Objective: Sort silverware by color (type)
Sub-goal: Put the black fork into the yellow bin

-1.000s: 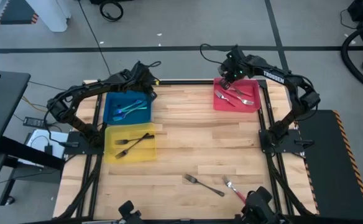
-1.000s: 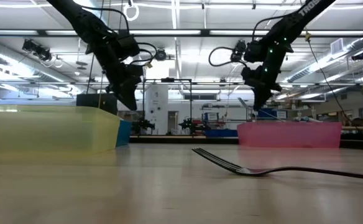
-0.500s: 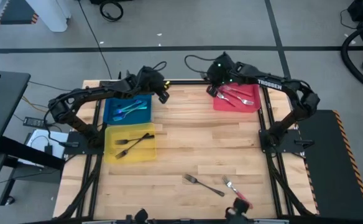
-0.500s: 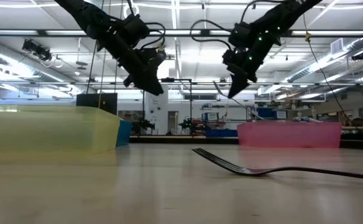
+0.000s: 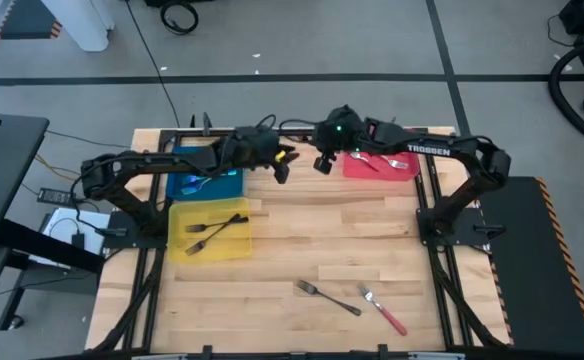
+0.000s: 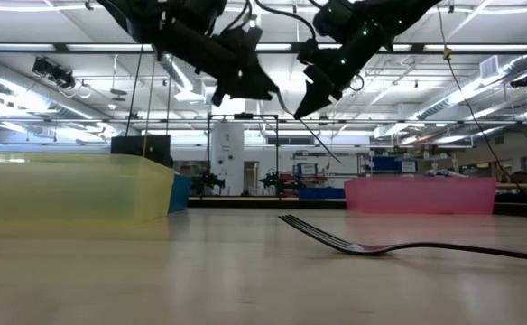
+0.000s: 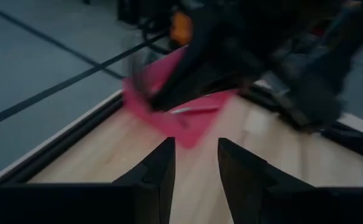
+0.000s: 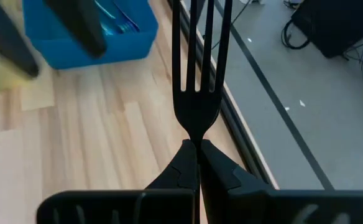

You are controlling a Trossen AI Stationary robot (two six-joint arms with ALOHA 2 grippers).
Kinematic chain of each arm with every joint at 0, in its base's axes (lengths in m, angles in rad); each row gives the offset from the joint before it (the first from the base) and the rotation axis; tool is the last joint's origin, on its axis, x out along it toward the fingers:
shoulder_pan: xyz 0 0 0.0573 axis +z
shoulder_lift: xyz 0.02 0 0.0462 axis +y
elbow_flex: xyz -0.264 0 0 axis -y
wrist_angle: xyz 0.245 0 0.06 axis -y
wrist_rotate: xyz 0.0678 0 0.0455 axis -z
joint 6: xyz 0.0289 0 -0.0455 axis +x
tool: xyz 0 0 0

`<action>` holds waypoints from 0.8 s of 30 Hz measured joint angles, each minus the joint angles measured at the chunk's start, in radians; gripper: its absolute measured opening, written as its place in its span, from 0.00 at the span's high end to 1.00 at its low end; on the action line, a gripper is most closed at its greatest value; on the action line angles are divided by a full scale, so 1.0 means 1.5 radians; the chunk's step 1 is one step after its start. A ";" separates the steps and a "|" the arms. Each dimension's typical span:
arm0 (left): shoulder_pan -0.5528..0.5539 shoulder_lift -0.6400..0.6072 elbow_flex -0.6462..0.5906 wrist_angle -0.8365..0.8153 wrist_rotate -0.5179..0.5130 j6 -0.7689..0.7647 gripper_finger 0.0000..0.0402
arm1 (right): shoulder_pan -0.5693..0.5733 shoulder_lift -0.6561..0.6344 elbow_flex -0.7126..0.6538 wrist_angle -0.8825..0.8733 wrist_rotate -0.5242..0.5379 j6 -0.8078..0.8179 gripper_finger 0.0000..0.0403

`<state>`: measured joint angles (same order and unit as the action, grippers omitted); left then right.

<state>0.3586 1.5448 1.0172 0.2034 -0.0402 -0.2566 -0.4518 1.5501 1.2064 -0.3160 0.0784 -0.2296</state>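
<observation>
My right gripper (image 5: 322,160) (image 8: 198,155) hangs over the table's far middle, left of the red tray (image 5: 408,168), shut on a dark metal fork (image 8: 198,74). My left gripper (image 5: 282,165) (image 7: 196,168) faces it just right of the blue tray (image 5: 177,178), open and empty. Red-handled forks (image 5: 380,156) lie in the red tray, teal ones (image 5: 207,176) in the blue tray, dark ones (image 5: 212,228) in the yellow tray (image 5: 177,245). A dark fork (image 5: 327,297) and a red-handled fork (image 5: 382,308) lie flat on the table near its near edge. My right gripper pinches the dark fork at its neck (image 8: 197,134), just below the tines, between the two fingertips. The tines (image 8: 200,43) stick out crosswise to the fingers. The fork is lifted clear of the table; its handle sticks out below the fingers.
Both arms reach in from the table's left and right sides and their grippers stand close together, high in the low view (image 6: 259,90) (image 6: 304,108). Bare wood lies between the trays and the two loose forks. The black frame rail (image 8: 243,143) runs along the table's far edge.
My right gripper has left the red tray, risen and swung toward the table's left, tipping toward level, with the dark fork in it. My left gripper has risen from over the blue tray and moved toward the table's right, so the two now face each other.
</observation>
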 joint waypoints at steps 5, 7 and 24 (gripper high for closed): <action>-0.050 0.000 0.000 0.004 -0.093 -0.001 0.70 | 0.050 0.000 0.000 0.003 0.041 0.028 0.98; -0.065 0.000 0.000 0.000 -0.126 -0.001 0.70 | 0.067 -0.002 0.000 0.003 0.059 0.033 0.98; -0.092 0.001 -0.001 0.083 -0.193 0.027 0.71 | 0.152 -0.033 0.001 0.008 0.113 0.060 0.98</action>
<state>0.2201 1.5463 1.0161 0.3278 -0.3299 -0.2163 -0.2244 1.5007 1.2079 -0.3047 0.2486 -0.1393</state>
